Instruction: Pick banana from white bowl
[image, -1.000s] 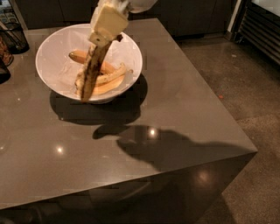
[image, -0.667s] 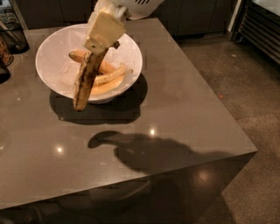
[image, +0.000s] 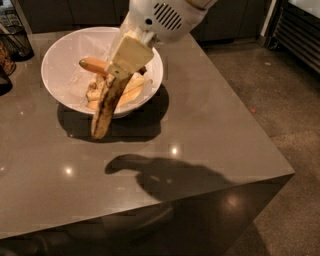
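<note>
My gripper hangs over the near right part of the white bowl, its cream fingers shut on the top end of the long, brown-mottled banana. The banana hangs down and to the left, clear of the bowl, its lower tip out past the bowl's near rim above the table. Other smoother yellow-orange bananas lie inside the bowl.
The bowl stands at the back left of a grey-brown table. The table's right and near edges drop to a concrete floor. A dark wire basket stands at the far left edge. Dark cabinets line the back.
The gripper has dipped a little and come toward the camera, carrying the mottled banana with it. Its shadow on the table has shifted nearer.
</note>
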